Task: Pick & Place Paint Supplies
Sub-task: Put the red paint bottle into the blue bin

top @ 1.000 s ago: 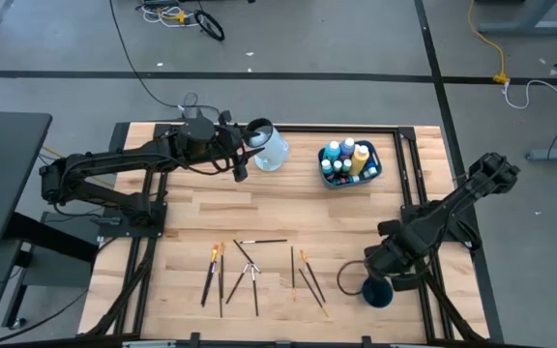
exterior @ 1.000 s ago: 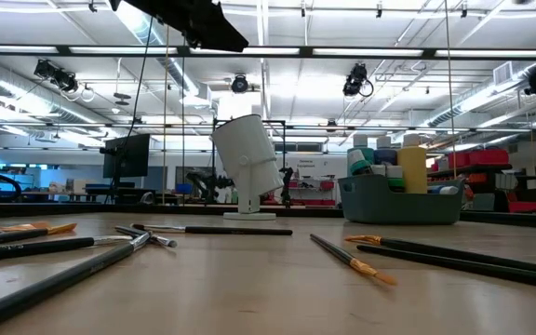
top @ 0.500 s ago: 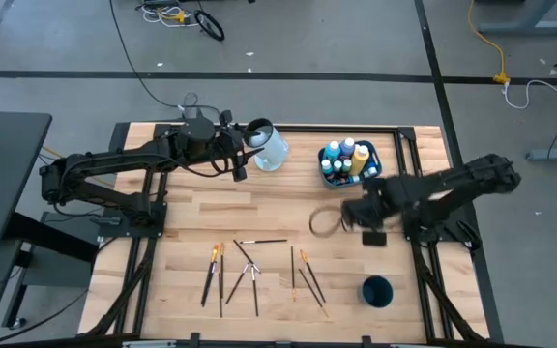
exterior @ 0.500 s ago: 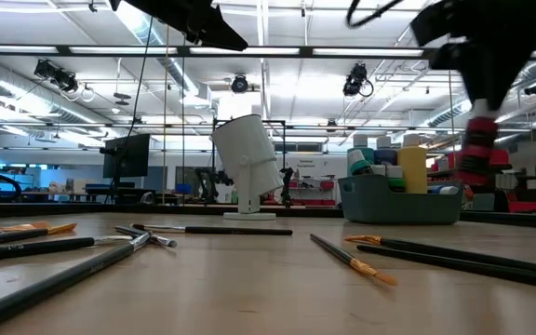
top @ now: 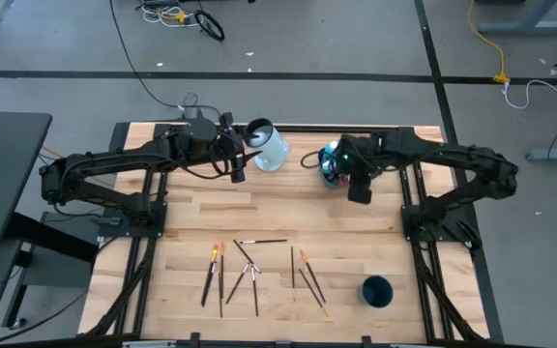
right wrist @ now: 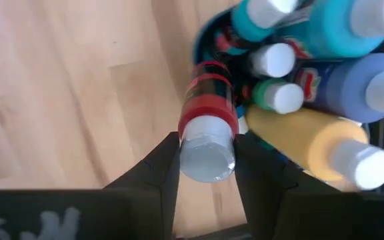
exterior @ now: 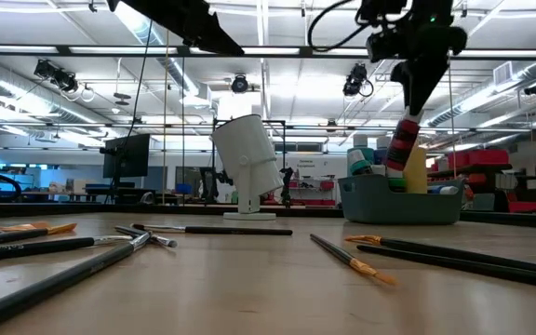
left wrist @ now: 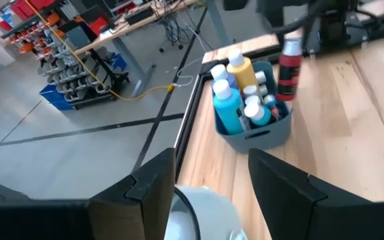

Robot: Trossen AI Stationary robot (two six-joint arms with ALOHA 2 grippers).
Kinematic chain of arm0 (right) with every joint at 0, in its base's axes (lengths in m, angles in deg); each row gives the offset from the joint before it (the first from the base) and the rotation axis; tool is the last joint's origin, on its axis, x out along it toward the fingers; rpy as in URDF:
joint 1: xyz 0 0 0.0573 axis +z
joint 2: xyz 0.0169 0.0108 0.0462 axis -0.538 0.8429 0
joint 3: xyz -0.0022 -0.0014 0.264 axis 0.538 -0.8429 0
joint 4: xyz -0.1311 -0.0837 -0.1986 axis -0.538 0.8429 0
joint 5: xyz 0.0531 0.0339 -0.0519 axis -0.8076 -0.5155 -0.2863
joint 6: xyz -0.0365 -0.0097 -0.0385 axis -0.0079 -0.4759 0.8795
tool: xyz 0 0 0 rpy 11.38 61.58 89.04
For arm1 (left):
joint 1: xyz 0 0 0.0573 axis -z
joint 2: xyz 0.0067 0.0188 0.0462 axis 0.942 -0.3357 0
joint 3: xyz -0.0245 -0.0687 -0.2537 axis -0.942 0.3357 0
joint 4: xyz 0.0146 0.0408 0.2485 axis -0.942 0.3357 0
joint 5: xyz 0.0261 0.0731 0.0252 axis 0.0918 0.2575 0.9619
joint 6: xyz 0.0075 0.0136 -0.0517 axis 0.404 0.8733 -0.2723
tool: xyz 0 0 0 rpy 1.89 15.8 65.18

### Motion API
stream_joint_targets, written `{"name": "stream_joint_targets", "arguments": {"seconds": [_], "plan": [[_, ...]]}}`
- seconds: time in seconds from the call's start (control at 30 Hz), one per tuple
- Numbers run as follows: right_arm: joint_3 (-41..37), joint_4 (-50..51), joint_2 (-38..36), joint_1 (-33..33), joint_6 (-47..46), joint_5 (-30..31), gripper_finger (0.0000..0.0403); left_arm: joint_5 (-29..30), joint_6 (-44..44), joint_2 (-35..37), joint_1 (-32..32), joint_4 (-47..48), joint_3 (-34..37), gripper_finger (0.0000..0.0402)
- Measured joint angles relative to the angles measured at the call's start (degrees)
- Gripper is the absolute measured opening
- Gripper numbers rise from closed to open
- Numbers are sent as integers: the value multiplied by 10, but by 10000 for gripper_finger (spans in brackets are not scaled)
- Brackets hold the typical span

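My right gripper (top: 344,168) hangs over the teal tub (top: 376,170) at the table's far right, shut on a red-labelled paint bottle (exterior: 402,144) that is just above the tub's bottles (left wrist: 235,100). My left gripper (top: 241,158) is at the far edge, part open and empty above the white jug (top: 272,147), which is tilted in the low view (exterior: 247,167). Several paintbrushes (top: 255,269) lie flat on the table's near half. The dark blue cup (top: 377,291) stands near the right near corner. My right gripper pinches the red bottle between its two fingers at its pale upper end (right wrist: 207,155), coming from above and pointing down. The bottle hangs below the fingers, slightly tilted and lifted clear above the tub. My left gripper has nothing between its fingers, which are well above the jug's top (left wrist: 202,212). The jug is tilted and stands on the table on its own base.
The tub (exterior: 403,203) is packed with blue, teal and yellow white-capped bottles. Bare wood lies between the tub and the brushes (exterior: 352,259). Black frame rails run along the table's left and right sides (top: 409,193).
My right gripper has risen from beside the dark blue cup at the near edge and swung toward the far edge, carrying the red bottle lifted clear, until it hangs over the tub. The left arm and jug have kept still.
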Motion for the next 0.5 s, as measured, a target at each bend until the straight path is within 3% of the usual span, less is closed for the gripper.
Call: {"name": "stream_joint_targets", "arguments": {"seconds": [0.23,0.5], "plan": [[0,-22,37,-59,36,-8,122,0,4,0,0,18,0,198],[0,-55,59,-101,79,-77,119,-1,3,0,0,19,0,198]]}}
